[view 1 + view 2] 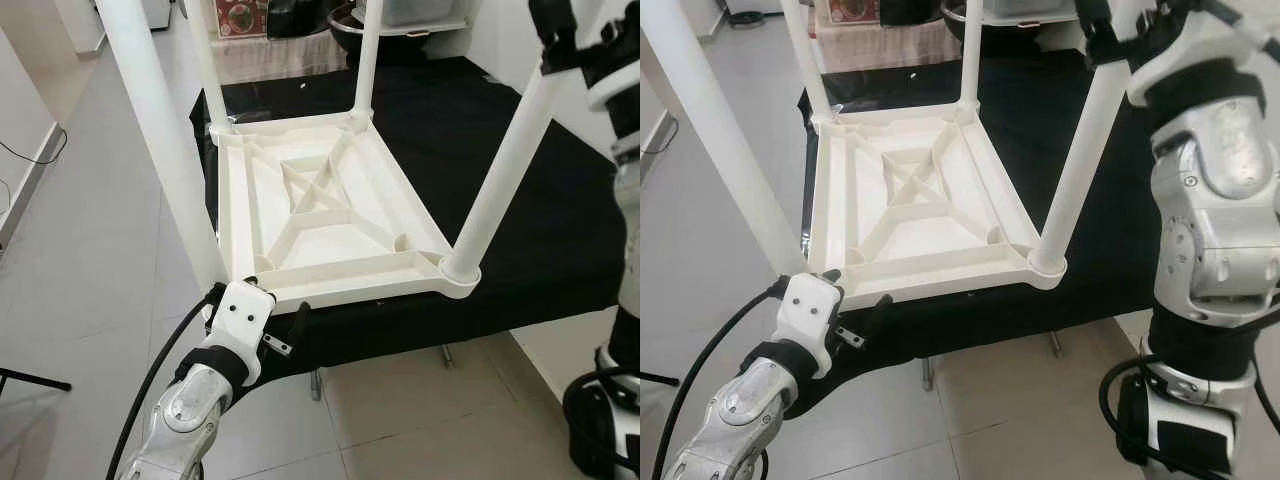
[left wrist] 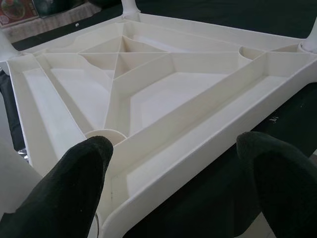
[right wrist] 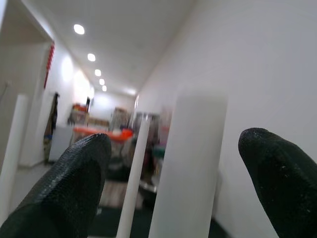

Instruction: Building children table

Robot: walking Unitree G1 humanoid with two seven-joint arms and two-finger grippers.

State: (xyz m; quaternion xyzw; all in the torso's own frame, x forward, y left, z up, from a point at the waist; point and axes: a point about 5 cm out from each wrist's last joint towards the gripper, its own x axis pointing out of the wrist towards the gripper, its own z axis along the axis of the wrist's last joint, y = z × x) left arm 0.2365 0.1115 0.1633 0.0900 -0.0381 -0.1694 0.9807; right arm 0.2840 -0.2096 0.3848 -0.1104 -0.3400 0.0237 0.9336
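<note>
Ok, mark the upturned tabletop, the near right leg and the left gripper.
tabletop [image 1: 330, 205]: left eye view, centre of ribbed underside
near right leg [image 1: 500, 180]: left eye view, mid shaft
left gripper [image 2: 173, 171]: left wrist view, between fingers

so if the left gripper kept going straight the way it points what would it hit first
Most likely the near rim of the upturned white tabletop. The left gripper has its fingers open around that edge, so the ribbed underside lies just ahead, though depth is hard to judge.

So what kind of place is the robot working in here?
Probably a home, in a tiled hallway or living area. A white table lies upside down on a black cloth; beyond it a shelf holds pots, and the right wrist view shows a long corridor with ceiling lights.
</note>
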